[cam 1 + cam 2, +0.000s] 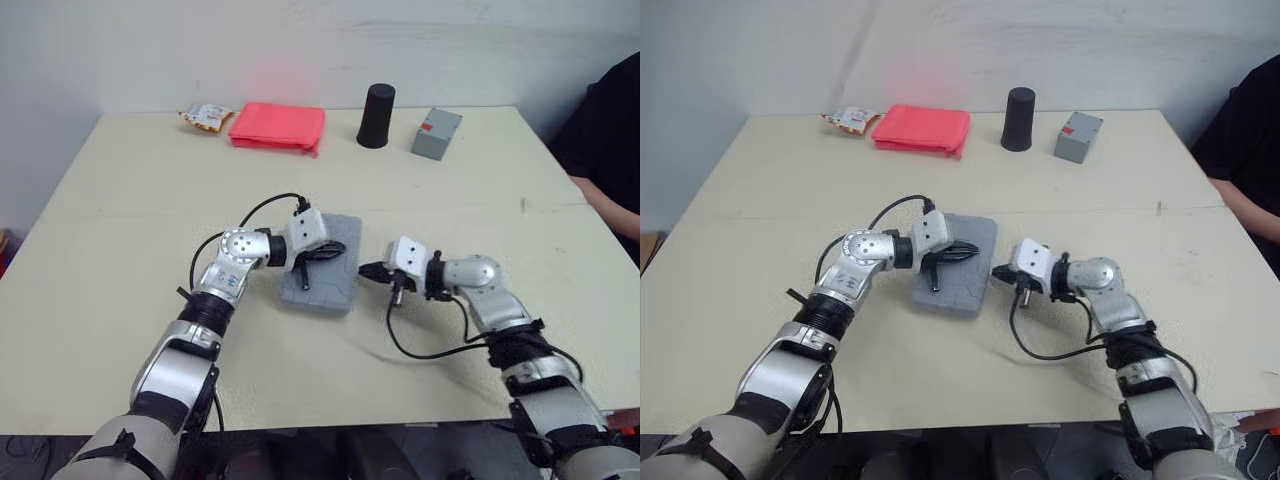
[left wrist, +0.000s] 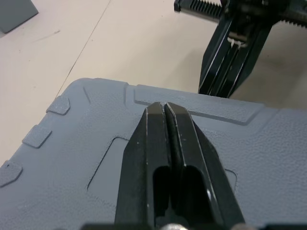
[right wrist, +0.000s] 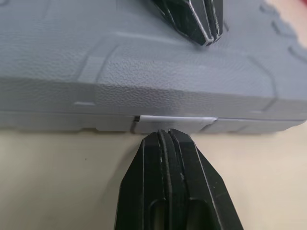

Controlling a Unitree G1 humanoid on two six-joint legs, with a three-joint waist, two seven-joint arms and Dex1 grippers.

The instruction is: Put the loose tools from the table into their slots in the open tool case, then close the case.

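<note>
**Tool case shut near the middle of the table, a gripper on either side of it.**

The pale table point(image 1: 120, 230) carried the grey tool case point(image 1: 342, 245) with its lid down, lying a little nearer the front edge than the far one. A person point(image 1: 612, 120) in dark clothes sat at the right edge. Along the far edge lay a red folded cloth point(image 1: 278, 127), a grey box point(image 1: 436, 133), a black cup point(image 1: 377, 116) and, toward the far left corner, a snack packet point(image 1: 205, 117). The left gripper point(image 2: 164, 106) hung over the lid, fingers pressed together and holding nothing. The right gripper point(image 3: 165, 134), likewise pinched together and empty, pointed at the case's right side, just beside a pale latch point(image 3: 170, 123) (contact could not be told).
</note>
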